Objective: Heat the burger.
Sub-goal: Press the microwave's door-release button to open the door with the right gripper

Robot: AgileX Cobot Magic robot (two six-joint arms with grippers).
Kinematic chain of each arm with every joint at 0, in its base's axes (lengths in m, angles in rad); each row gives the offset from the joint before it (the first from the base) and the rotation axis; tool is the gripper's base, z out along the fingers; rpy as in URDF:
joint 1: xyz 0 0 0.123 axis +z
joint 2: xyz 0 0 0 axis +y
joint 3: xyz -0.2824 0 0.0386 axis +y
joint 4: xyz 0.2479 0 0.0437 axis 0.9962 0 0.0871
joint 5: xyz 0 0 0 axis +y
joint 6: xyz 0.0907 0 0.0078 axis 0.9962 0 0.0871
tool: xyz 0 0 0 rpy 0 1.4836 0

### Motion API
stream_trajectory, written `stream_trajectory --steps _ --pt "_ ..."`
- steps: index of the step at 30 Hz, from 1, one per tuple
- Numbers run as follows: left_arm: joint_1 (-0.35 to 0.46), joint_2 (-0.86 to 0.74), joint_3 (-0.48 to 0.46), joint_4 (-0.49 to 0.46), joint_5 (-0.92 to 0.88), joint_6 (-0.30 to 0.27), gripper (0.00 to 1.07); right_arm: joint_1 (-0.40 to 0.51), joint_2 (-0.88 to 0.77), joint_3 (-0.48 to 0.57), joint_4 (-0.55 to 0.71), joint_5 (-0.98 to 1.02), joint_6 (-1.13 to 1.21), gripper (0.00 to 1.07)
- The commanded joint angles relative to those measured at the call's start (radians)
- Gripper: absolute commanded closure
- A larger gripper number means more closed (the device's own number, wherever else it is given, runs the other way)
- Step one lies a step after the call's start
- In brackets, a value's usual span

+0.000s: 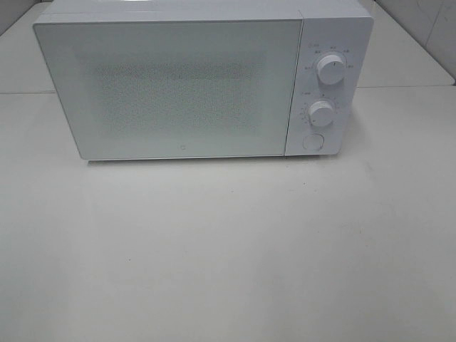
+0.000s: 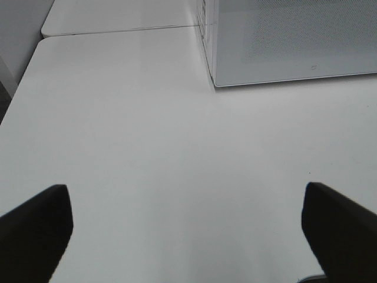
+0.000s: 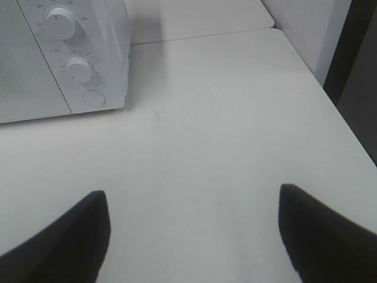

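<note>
As seen from the high camera: white microwave [image 1: 171,85] on a white table [image 1: 228,249], door [image 1: 167,89] shut, dotted frosted panel, inside not to be made out. On the microwave's right-hand strip, upper knob [image 1: 331,69] over lower knob [image 1: 321,113], round button [image 1: 312,141] just beneath both. Burger: shown in no view, so place cannot be told.

Left wrist view: left gripper [image 2: 185,188] hanging over the table, in front of the microwave's left front corner and well apart from it. Jaws wide, dark fingers [image 2: 35,230] far apart, only tabletop between them, nothing held. Part of the door and the microwave's left side wall in sight, with a table seam running off beside that wall.

Right wrist view: right gripper [image 3: 193,191] over the table, in front of the microwave and off to its right. Jaws wide, nothing held, only tabletop between the dark fingers [image 3: 324,230]. Both knobs and the button in sight on the microwave's near corner.
</note>
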Motion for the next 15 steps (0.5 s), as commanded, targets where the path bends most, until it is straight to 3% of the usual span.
stream_trajectory --steps 1,15 --pt "0.002 -0.002 -0.001 -0.007 -0.007 0.002 0.09 -0.006 -0.028 0.003 -0.005 -0.005 -0.008 0.32" --pt "0.002 -0.002 -0.001 -0.007 -0.007 0.002 0.09 -0.006 -0.025 -0.005 -0.004 -0.013 -0.008 0.32"
